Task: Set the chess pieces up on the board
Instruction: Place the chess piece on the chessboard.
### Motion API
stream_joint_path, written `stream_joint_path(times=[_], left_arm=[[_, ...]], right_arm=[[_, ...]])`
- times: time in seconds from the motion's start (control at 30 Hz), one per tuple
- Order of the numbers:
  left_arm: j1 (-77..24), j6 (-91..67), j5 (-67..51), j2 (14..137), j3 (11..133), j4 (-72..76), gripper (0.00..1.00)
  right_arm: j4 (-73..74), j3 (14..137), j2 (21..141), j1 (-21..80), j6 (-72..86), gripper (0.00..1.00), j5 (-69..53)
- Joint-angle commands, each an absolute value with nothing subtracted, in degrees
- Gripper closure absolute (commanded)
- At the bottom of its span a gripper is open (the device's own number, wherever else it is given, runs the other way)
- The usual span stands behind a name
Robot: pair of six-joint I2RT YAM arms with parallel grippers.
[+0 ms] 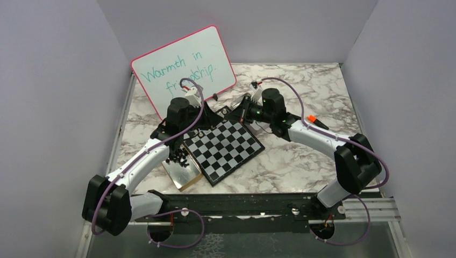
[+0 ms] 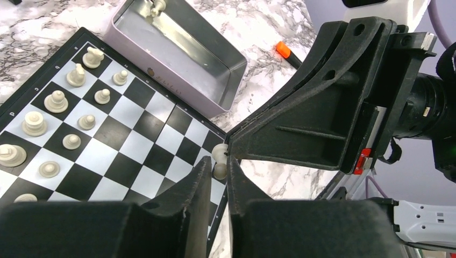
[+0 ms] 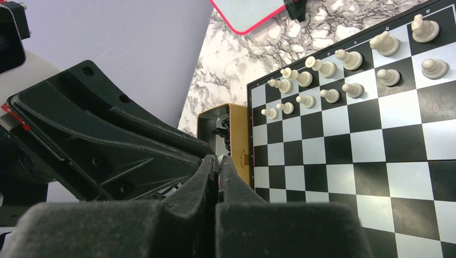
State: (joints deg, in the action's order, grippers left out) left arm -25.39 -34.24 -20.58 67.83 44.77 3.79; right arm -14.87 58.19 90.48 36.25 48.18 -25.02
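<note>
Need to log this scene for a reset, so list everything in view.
board: one, black-and-white chequered, table centre
cream pieces: at least a dozen, two rows along one board edge; one more in the lavender tin
held piece: one, cream, between both grippers' tips
black pieces: a heap, in the gold tin
gold tin: one, left of board
lavender tin: one, behind board
marker: one, black with orange cap, right of board
whiteboard: one, pink-rimmed, back left
table: one, marbled
left gripper: black, jaws narrowly apart around held piece
right gripper: black, shut on held piece
</note>
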Motion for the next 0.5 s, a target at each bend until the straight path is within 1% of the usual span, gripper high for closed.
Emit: stream_joint_path(times=[0.0,0.13,0.2,0.3,0.4,0.47], left_arm=[[-25.66,-34.81,-21.69,67.3,45.12,6.27,0.86],[-25.66,-34.89,-21.83,67.19,44.87,5.73,0.87],[-25.66,-34.94,-22.44,67.38,44.84,5.55,0.9],[-25.66,-34.72,-23.93,67.67,44.82,5.24,0.98],[-25.66,-34.59,-24.62,67.56,44.98,3.94,1.0],[-25.66,-33.98,-24.17,67.08,45.28,2.17,1.0]], right_arm=[[-17.26,57.4,90.26,35.95,48.6,0.99,-26.15],[-17.68,57.32,90.09,35.98,48.6,0.99,-25.94],[-17.75,57.39,90.13,35.97,48.69,0.99,-25.93],[-18.72,56.92,90.33,35.97,49.38,0.99,-26.66],[-19.35,56.14,89.68,35.95,49.66,0.99,-26.77],[-19.19,55.89,88.98,35.97,49.1,0.94,-26.63]])
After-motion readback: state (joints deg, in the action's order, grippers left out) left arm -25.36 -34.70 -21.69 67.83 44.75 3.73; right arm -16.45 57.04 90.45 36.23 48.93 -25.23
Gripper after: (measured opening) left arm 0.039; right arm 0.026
